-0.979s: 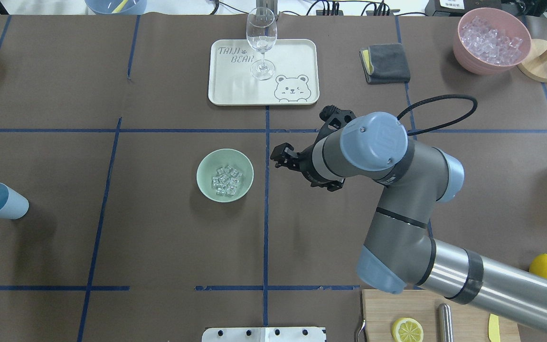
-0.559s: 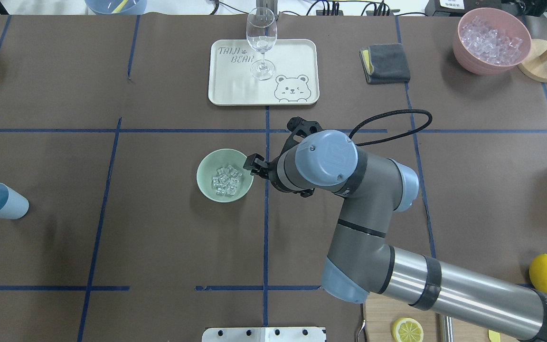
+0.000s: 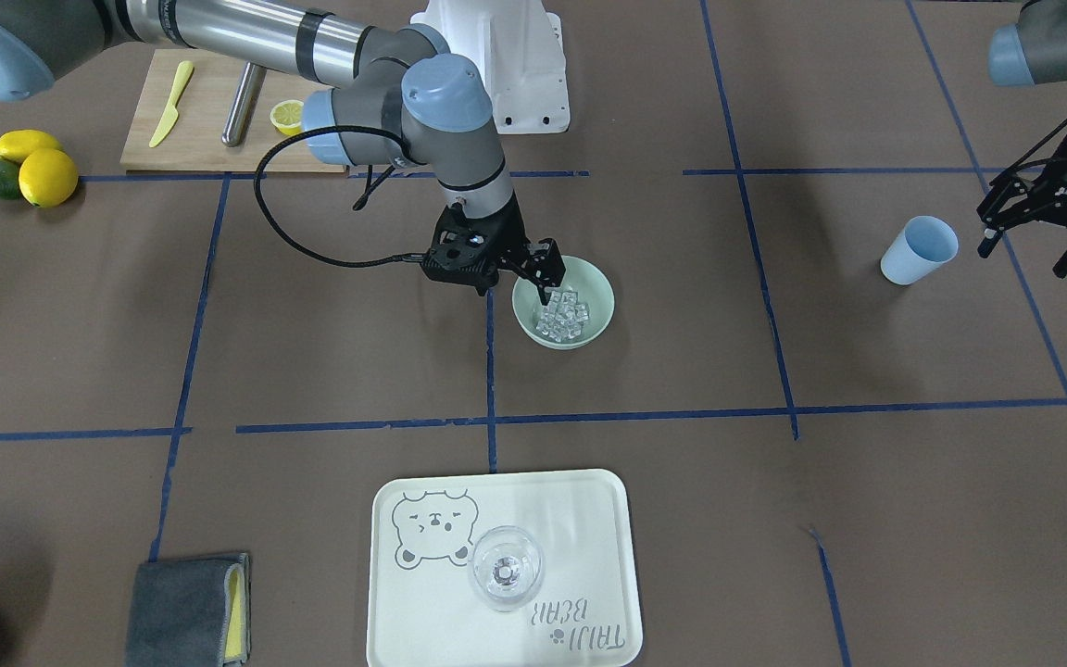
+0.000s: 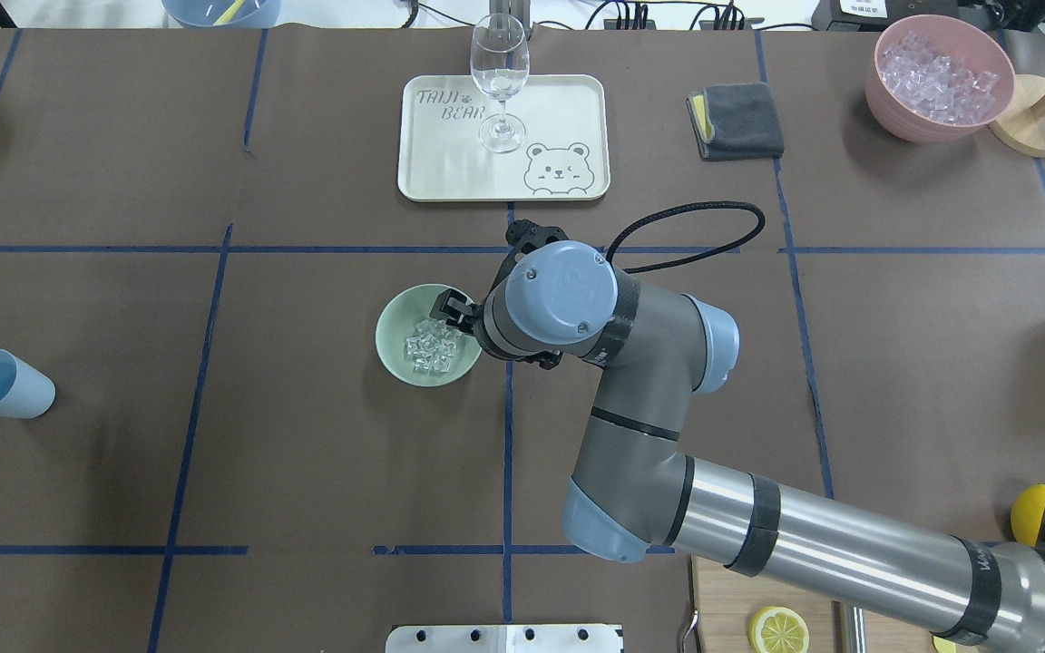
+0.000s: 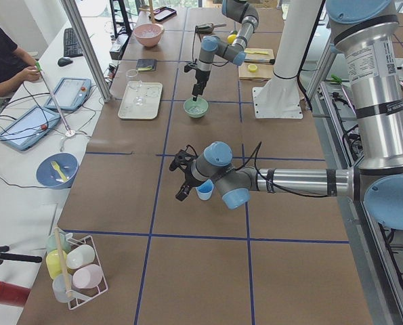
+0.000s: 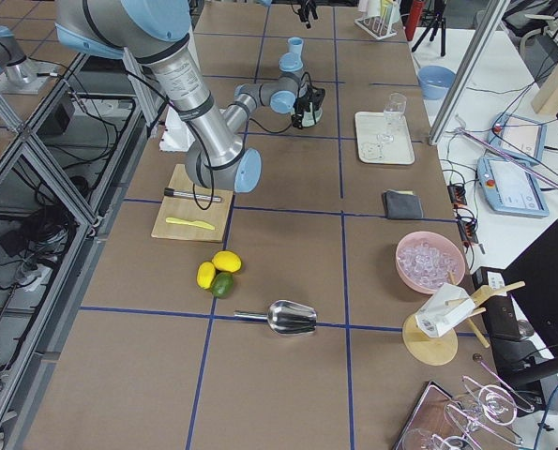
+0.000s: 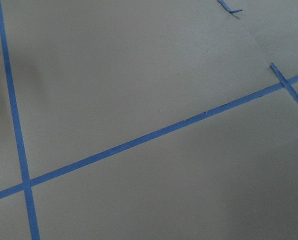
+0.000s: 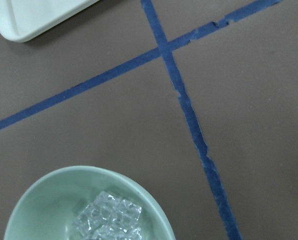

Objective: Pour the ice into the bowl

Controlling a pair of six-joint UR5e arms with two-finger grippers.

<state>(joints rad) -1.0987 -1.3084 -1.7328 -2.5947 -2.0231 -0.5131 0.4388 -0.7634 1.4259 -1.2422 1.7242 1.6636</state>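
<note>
My right end effector (image 3: 547, 278) hovers over the bowl (image 3: 601, 295) of ice (image 3: 563, 316), its grip unclear to me; my left end effector (image 3: 1026, 245) hangs open near the cup (image 3: 919, 248)

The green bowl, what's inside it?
A small pile of clear ice cubes sits in the bowl. The right gripper hangs over one side, hiding part of the inside; the cubes cover the bottom.

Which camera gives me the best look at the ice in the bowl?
Overhead: the ice pile shows nearly whole in the bowl. Front view has the right gripper overlapping it; right wrist crops it; side views tiny; left wrist none.
</note>
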